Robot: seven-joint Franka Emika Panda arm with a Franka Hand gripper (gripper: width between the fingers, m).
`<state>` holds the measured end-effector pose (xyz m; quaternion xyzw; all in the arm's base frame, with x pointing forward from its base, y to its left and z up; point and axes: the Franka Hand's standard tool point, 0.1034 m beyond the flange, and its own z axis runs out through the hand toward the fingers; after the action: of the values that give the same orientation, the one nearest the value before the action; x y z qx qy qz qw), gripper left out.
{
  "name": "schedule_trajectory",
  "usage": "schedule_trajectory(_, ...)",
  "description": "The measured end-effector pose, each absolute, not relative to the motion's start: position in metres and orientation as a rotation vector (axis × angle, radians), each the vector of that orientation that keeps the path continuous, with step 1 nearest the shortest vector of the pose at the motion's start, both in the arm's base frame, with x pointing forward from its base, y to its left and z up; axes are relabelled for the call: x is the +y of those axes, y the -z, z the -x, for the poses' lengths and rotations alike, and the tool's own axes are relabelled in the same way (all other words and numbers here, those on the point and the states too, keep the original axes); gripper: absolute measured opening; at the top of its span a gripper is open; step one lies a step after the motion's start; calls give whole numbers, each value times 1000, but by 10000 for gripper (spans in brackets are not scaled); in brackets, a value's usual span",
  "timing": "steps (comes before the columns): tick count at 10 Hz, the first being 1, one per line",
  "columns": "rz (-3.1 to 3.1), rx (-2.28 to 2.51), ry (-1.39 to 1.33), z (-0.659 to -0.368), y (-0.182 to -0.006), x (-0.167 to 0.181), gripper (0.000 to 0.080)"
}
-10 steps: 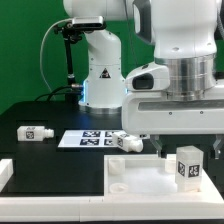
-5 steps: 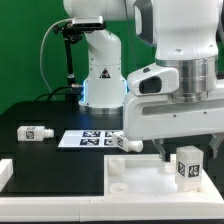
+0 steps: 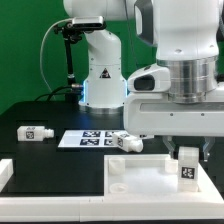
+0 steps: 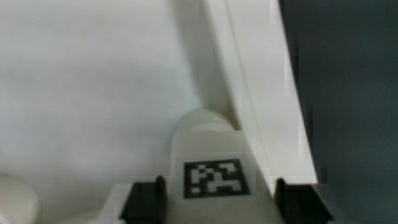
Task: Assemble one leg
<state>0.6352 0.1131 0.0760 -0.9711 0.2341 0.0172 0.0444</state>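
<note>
A leg [image 3: 187,168], a stubby white block with a tag sticker, stands upright near the corner of the large white panel [image 3: 135,185] at the exterior view's right. My gripper [image 3: 187,152] comes down over it from above, with one finger on each side. In the wrist view the leg [image 4: 217,165] fills the gap between my two dark fingers [image 4: 151,203], and the jaws appear closed against its sides. My gripper [image 4: 221,203] sits beside the panel's raised rim [image 4: 240,70]. Two more legs lie on the table: one [image 3: 33,132] at the far left, one [image 3: 125,141] by the panel.
The marker board [image 3: 85,139] lies flat behind the panel. The robot's base [image 3: 100,80] stands at the back. Another white part [image 3: 5,172] shows at the left edge. The table is dark, with a green backdrop.
My gripper has twisted and come back, and has now closed on the leg. The leg stays at the same spot on the panel.
</note>
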Motion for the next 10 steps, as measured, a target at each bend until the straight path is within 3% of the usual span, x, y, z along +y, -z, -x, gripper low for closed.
schedule_trajectory(5,2427,1750,-102,-636,-73,127,287)
schedule_trajectory(9,2401,1773,-107,-636,-73,127,287)
schedule_trajectory(10,2497,1647,-110,-633,-71,127,465)
